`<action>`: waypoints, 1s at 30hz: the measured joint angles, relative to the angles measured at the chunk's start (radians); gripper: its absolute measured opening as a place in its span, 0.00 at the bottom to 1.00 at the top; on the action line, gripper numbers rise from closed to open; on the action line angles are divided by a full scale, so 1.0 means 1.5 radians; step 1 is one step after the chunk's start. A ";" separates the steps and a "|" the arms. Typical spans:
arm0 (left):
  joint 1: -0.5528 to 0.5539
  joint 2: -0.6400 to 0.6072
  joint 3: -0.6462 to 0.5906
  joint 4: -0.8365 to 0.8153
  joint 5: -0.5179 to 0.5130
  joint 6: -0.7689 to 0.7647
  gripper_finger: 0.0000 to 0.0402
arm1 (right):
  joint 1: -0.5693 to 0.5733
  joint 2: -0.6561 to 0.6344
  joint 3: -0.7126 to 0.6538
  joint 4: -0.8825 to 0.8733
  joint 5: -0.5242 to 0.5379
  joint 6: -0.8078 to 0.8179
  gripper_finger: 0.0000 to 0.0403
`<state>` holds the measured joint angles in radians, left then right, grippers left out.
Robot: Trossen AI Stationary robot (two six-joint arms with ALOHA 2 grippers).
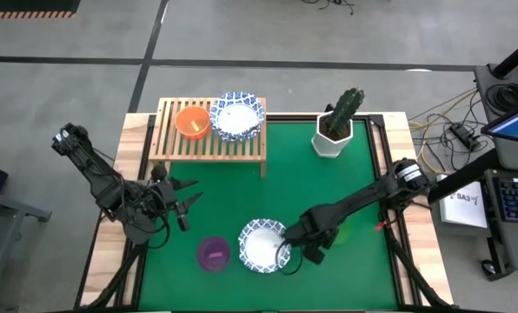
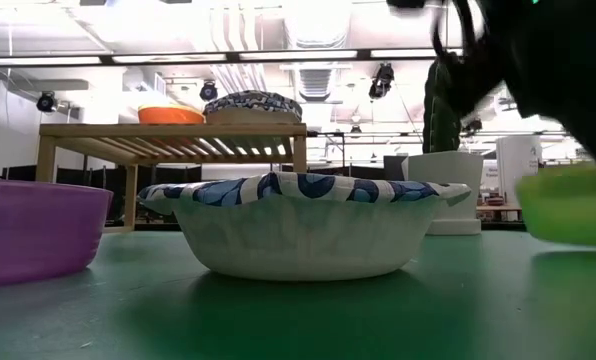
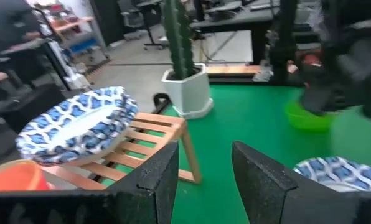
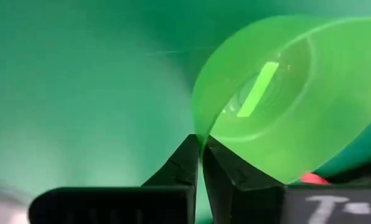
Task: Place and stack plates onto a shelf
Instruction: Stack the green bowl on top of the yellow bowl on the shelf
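Note:
A yellow-green dish (image 4: 297, 93) fills the right wrist view; my right gripper (image 4: 201, 155) is shut on its rim, near the table's near right part (image 1: 315, 248). A blue-and-white patterned plate (image 1: 263, 245) and a purple dish (image 1: 213, 253) rest on their bases on the green table by the near edge. Another patterned plate (image 1: 237, 116) and an orange-red dish (image 1: 192, 121) sit on the wooden slat shelf (image 1: 211, 143) at the far left. My left gripper (image 1: 182, 204) hovers open in front of the shelf, touching nothing. My right gripper pinches the yellow-green dish by its rim (image 4: 198, 127) between the two fingertips, one finger on the inner side and one on the outer. The dish is tilted, its hollow facing the wrist camera. In the high view the arm hides most of it.
A white pot with a cactus (image 1: 335, 126) stands at the far right of the green table top, beside the shelf's right end. Open green surface lies between the shelf and the near-edge dishes. Wooden table borders (image 1: 137, 174) run along both sides.

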<state>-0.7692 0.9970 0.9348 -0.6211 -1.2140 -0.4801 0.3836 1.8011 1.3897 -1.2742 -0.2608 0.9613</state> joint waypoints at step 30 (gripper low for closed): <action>-0.119 -0.006 0.023 -0.006 -0.174 0.028 0.33 | -0.089 0.002 0.490 0.346 0.333 -0.791 0.02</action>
<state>-0.9473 0.9887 0.9688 -0.6296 -1.4754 -0.4381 0.2499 1.8034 2.1241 -0.7554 0.2384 -0.2251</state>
